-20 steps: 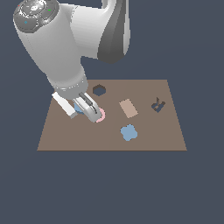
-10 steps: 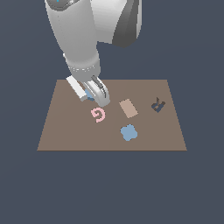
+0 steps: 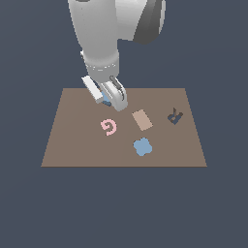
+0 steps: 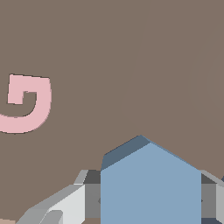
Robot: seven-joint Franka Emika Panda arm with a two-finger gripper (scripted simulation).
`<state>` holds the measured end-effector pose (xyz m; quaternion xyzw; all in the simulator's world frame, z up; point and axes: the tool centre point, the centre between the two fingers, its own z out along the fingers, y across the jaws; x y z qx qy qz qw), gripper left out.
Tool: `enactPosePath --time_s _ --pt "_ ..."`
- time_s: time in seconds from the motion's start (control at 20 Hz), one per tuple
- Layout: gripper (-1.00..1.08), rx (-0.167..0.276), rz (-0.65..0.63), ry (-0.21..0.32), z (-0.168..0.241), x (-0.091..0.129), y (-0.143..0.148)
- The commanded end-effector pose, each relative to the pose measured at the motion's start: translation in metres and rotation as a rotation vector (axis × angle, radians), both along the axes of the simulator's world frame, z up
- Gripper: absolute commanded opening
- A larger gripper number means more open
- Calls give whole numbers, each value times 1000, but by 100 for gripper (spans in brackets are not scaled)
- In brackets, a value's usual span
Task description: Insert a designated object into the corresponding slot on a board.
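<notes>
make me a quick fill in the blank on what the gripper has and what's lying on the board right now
The gripper is shut on a light-blue ____ piece.
The pink piece on the board is shaped like the letter ____.
The dark cut-out toward the exterior view's right is shaped like the letter ____.
The lobed piece is coloured ____.

Missing words: hexagon; G; R; light blue

Setting: simulator render, not a real room. Evidence: uniform dark slate-blue backdrop on all sides, no walls, floor seams or furniture. The flat brown rectangular board (image 3: 72, 145) lies directly in that void, edges razor-straight, corners sharp, surface untextured. The glossy white-and-grey robot arm (image 3: 99, 34) is smoothly shaded. The flat pink G-shaped piece (image 3: 109, 127) on the board has a flat, single-tone fill.
</notes>
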<state>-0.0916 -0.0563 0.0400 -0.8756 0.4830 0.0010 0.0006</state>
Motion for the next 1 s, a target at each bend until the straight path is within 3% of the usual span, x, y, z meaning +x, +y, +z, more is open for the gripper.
enactPosePath --time_s 0.0,0.45,0.5,0.95 --pt "-100 0 -7 -1 0 -2 2" --pt "-100 -1 -8 0 -10 -2 3" --pt "100 -1 -8 0 -10 -2 3" --pt "100 -1 -8 0 -10 -2 3"
